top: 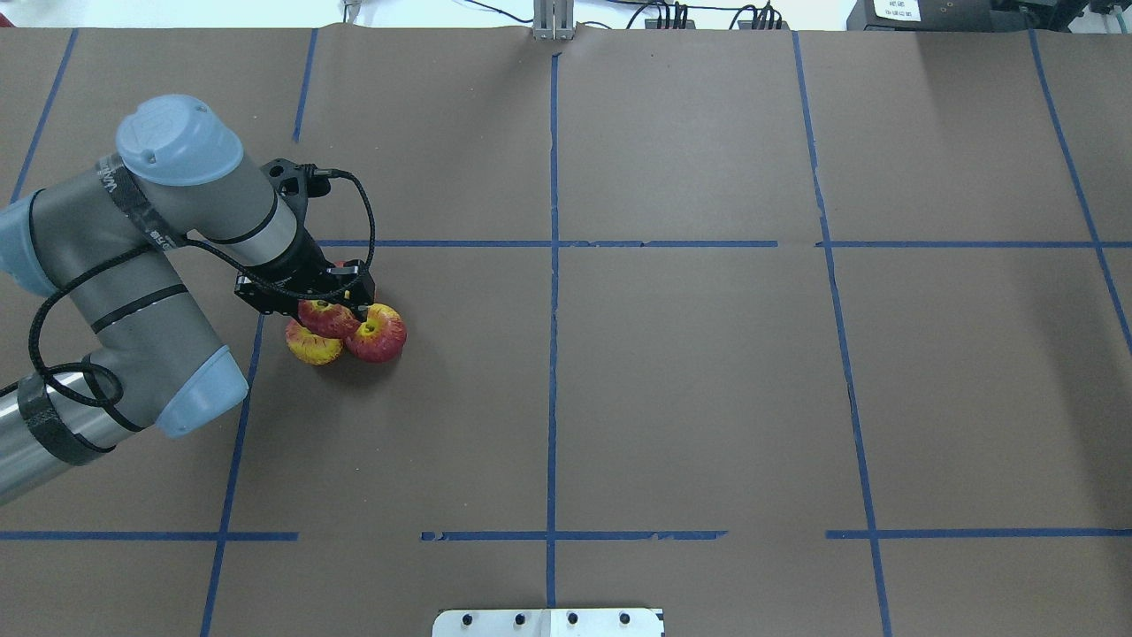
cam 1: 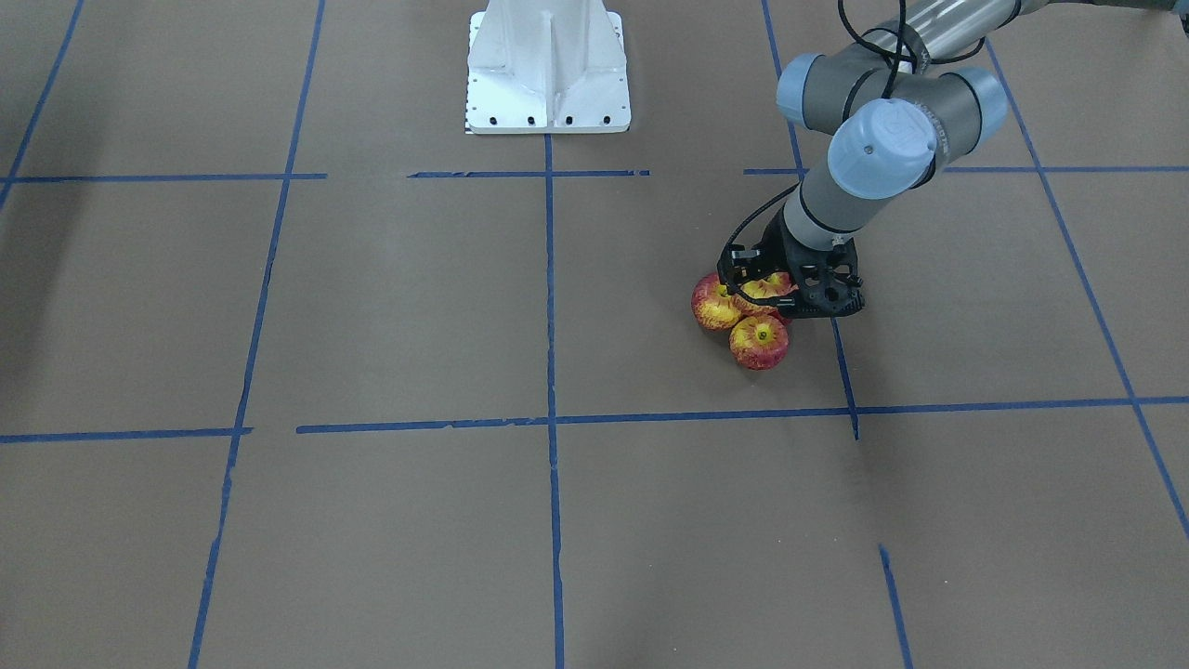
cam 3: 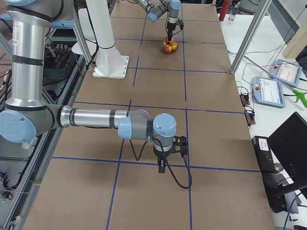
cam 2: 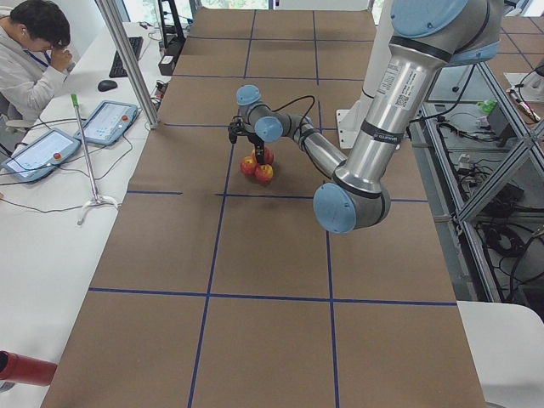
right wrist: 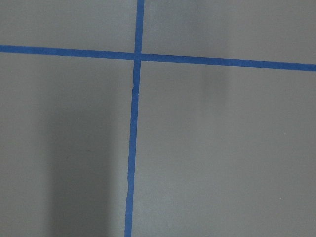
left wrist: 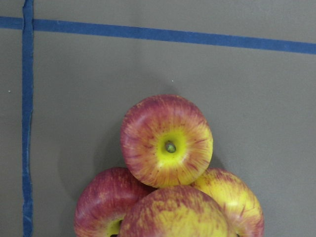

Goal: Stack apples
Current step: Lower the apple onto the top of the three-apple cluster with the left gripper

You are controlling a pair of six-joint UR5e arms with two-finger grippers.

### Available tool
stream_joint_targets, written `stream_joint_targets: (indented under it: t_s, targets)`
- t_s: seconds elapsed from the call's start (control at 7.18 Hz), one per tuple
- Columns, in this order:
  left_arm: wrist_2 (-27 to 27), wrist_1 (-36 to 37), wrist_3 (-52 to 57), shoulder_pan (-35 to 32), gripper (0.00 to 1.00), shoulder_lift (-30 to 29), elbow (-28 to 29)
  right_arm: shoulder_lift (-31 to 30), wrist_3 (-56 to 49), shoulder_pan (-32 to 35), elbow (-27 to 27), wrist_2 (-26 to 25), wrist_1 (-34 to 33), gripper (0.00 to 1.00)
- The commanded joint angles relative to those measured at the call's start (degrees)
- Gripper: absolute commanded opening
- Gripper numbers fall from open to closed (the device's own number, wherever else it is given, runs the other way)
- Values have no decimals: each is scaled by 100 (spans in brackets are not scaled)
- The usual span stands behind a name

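Note:
Several apples, red with yellow streaks, sit in a tight cluster on the brown table. In the front-facing view one apple [cam 1: 713,303] and another [cam 1: 760,342] rest on the table. A top apple [cam 1: 767,287] sits on them between the fingers of my left gripper [cam 1: 773,290], which is closed around it. The overhead view shows the top apple [top: 325,317] and my left gripper [top: 320,305]. The left wrist view shows three low apples and the top apple [left wrist: 175,216]. My right gripper [cam 3: 163,164] hangs over bare table far away; it is open.
The white robot base [cam 1: 548,70] stands at the table's middle near edge. Blue tape lines [top: 553,243] grid the brown paper. An operator [cam 2: 30,51] sits beside tablets [cam 2: 106,121] off the far side, next to a metal pole [cam 2: 127,59].

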Motion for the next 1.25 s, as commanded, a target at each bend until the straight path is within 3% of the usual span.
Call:
stream_joint_targets:
  t_s: [0.0, 0.56, 0.84, 1.11]
  targets:
    - [2, -25, -26, 32, 100, 9, 8, 0, 0, 0, 0, 0, 0, 100]
    - [11, 141, -26, -37, 100, 139, -333, 0, 0, 0, 0, 0, 0, 100]
    - [20, 1173, 340, -483, 100, 578, -1646, 0, 0, 0, 0, 0, 0, 100]
    - [2, 1504, 1218, -958, 100, 973, -1977, 0, 0, 0, 0, 0, 0, 100]
